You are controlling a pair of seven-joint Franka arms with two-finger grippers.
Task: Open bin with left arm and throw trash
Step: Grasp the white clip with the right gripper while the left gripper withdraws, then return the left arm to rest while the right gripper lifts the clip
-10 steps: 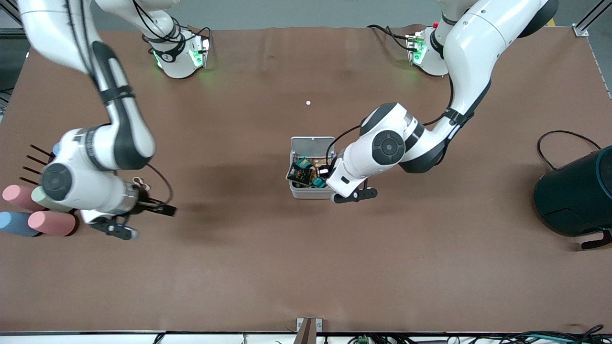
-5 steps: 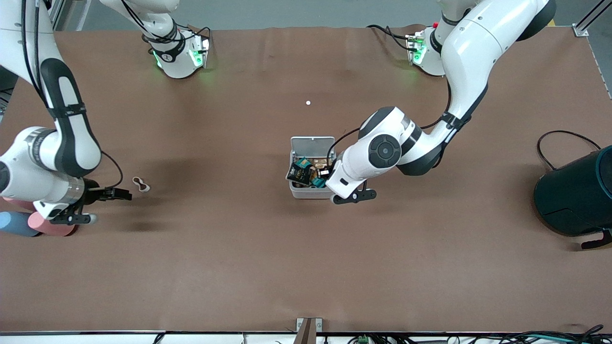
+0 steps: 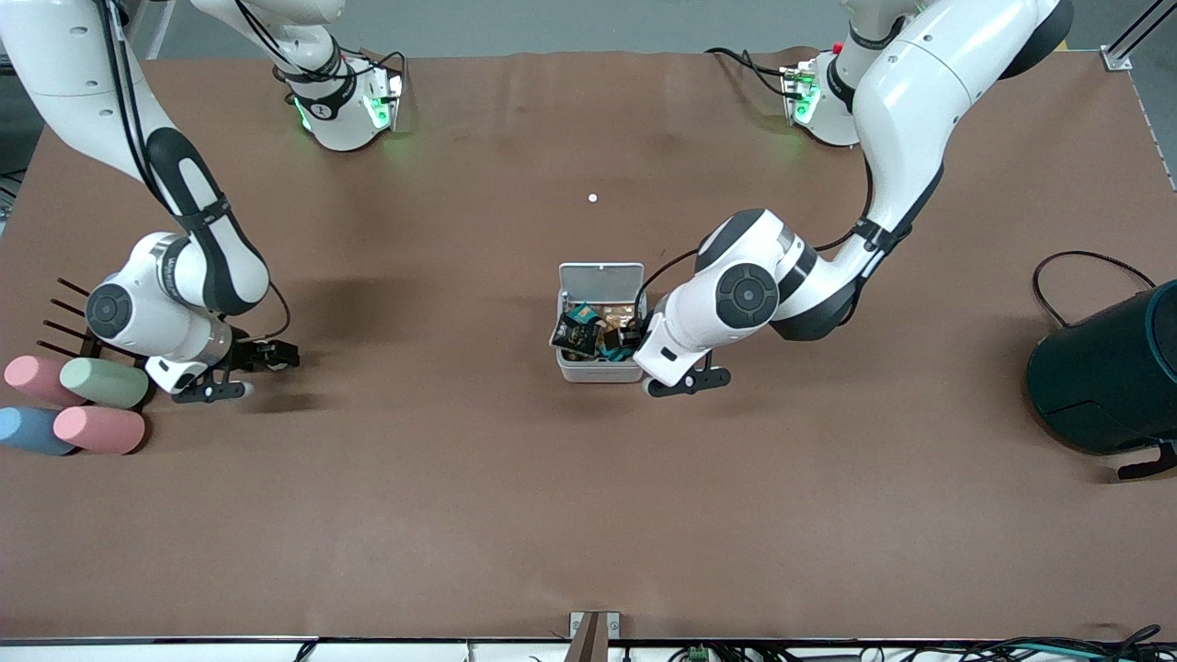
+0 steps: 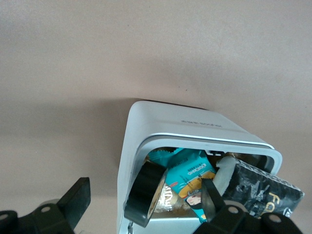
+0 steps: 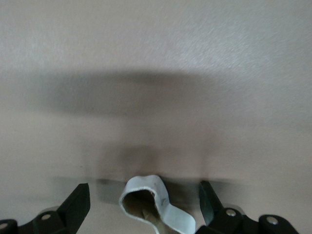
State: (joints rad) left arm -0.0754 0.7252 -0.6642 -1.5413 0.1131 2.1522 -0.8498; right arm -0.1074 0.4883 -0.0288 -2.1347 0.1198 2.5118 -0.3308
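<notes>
The left pincer [image 4: 141, 212] hangs wide over the bin [image 3: 599, 368] – tape roll [image 4: 145, 194] dropping in; the right pincer [image 5: 141, 202] straddles the whitish loop [image 5: 151, 204], wide, ready to grasp.

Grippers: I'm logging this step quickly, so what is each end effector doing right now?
Left end effector: open over the bin, holding nothing.
Right end effector: open, straddling the whitish loop, not gripping it.

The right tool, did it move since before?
Yes. The right tool came down close to the table top, and now straddles the whitish loop.
</notes>
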